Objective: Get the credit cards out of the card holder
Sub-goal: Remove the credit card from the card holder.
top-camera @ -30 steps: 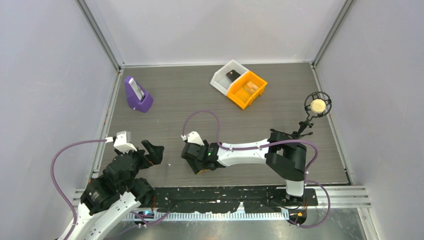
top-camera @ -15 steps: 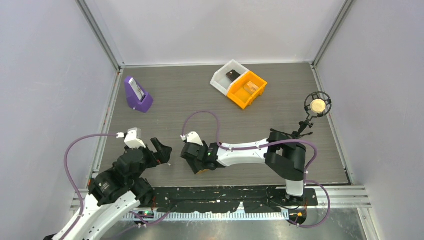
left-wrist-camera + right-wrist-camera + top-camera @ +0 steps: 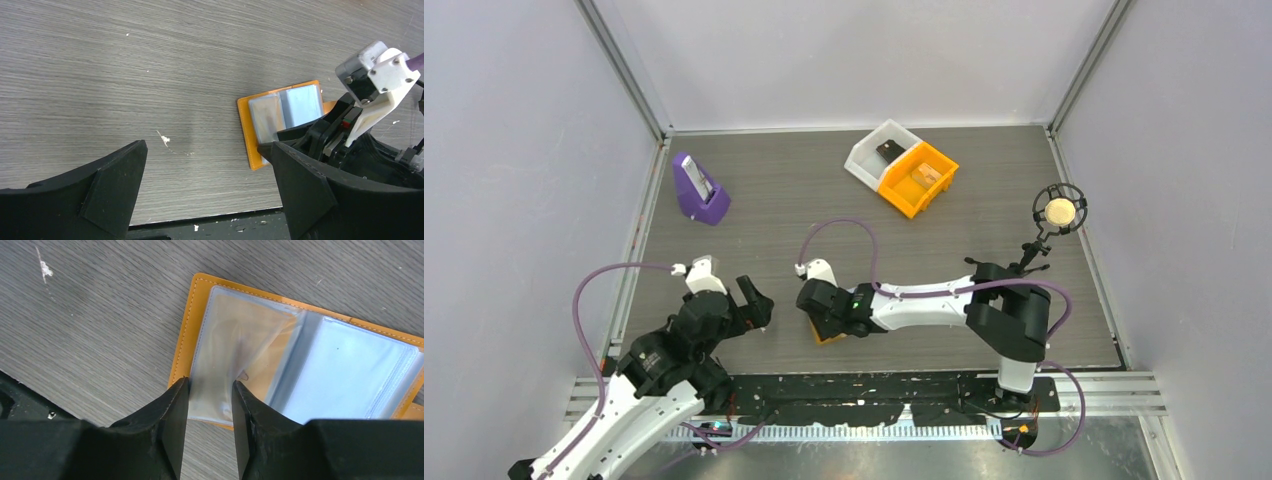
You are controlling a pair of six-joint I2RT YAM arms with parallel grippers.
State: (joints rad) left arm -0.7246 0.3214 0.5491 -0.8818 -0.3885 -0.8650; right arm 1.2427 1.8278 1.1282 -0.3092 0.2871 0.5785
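The card holder [image 3: 828,336] lies open like a book near the table's front edge, orange with clear sleeves over pale blue panels [image 3: 299,104]. My right gripper [image 3: 210,384] is low over its left half [image 3: 181,340], jaws narrowed but apart. They straddle the near edge of a clear sleeve [image 3: 225,350] that bulges between the fingers. I cannot make out separate credit cards inside the sleeves. My left gripper [image 3: 207,147] hangs wide open over bare table just left of the holder, holding nothing; in the top view it [image 3: 757,305] is beside the right gripper [image 3: 816,318].
A purple stand [image 3: 699,190] holding a flat device is at the back left. A white bin [image 3: 879,152] and an orange bin [image 3: 917,178] sit together at the back. A round yellow disc on a black stand [image 3: 1058,211] is at the right. The table's black front edge [image 3: 200,220] runs close by.
The left arm has swung in toward the holder and the right gripper. The right gripper has shifted slightly right, and its jaws have narrowed around the sleeve.
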